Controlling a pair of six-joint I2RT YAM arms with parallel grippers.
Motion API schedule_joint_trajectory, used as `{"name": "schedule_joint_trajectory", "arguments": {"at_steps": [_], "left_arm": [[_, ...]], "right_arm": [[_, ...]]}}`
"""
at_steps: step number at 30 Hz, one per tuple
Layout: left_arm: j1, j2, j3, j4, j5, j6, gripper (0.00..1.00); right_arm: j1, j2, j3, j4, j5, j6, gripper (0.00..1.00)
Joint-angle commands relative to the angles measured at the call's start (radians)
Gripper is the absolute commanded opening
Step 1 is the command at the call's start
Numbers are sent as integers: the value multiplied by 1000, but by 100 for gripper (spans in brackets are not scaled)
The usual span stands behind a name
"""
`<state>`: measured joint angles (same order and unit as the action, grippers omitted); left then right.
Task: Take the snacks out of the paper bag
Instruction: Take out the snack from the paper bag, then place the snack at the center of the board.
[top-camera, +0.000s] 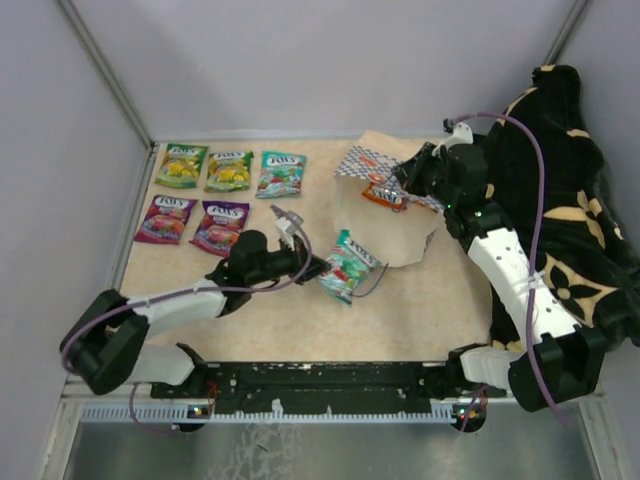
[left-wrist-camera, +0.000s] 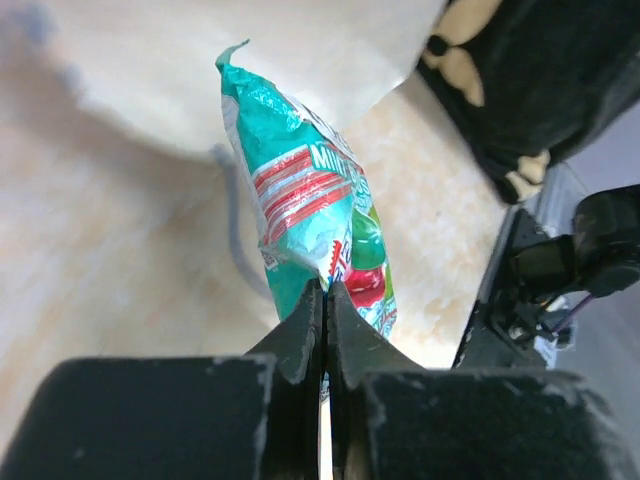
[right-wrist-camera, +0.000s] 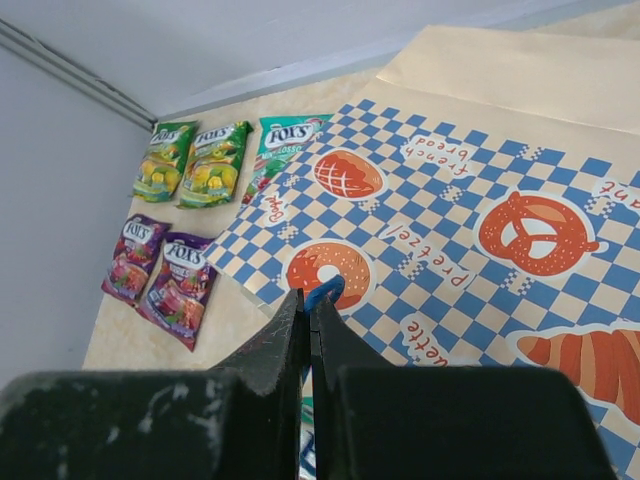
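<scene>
Top external view, frame centre: teal snack packet (top-camera: 347, 265) pinched in closed left gripper (top-camera: 318, 268), at lower-left edge of paper bag (top-camera: 400, 235).
In right wrist view, right gripper (right-wrist-camera: 310, 300) fingers shut on thin blue cord (right-wrist-camera: 325, 292) over the bag's checkered band (right-wrist-camera: 480, 170). At upper left of the top view, five more packets (top-camera: 220, 227) flat in two rows: green, green, teal above two purple.

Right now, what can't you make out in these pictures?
- Inside the bag: top view, its own paper hides whether anything besides the orange packet remains.
- Lower end of the teal packet: left wrist view, the left gripper covers it.
- Blanket: top view, cut off by the right edge.
</scene>
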<state>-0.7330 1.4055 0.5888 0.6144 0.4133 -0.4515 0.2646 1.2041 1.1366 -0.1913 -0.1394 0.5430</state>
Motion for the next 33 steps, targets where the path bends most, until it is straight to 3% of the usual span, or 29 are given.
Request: {"name": "schedule_joint_trajectory", "arguments": {"at_steps": [1, 5, 9, 21, 26, 28, 29, 30, 31, 32, 33], "left_arm": [[55, -235, -131, -151, -251, 4, 0], [107, -418, -213, -281, -439, 5, 0], [197, -464, -284, -278, -465, -7, 0], [389, -128, -248, -163, -334, -12, 0], [417, -50, -205, -153, -325, 13, 6], [428, -31, -180, -168, -300, 27, 26], [431, -31, -160, -189, -281, 41, 42], [433, -37, -134, -235, -263, 60, 59], [429, -49, -102, -300, -234, 98, 88], [414, -69, -69, -339, -240, 140, 99], [390, -94, -44, -384, -284, 165, 100]], "right_arm": [[-9, 7, 31, 56, -1, -4, 1], [-8, 15, 31, 63, -13, 2, 1], [-9, 19, 31, 64, -15, 2, 1], [-9, 34, 50, 41, -14, -24, 1], [-9, 34, 48, 40, -6, -32, 1], [-9, 38, 51, 40, -8, -34, 2], [-9, 39, 53, 40, -10, -35, 2], [-9, 40, 56, 38, -10, -37, 1], [-9, 40, 60, 36, -9, -40, 1], [-9, 40, 61, 34, -8, -42, 2], [-8, 41, 61, 35, -7, -42, 2]]}}
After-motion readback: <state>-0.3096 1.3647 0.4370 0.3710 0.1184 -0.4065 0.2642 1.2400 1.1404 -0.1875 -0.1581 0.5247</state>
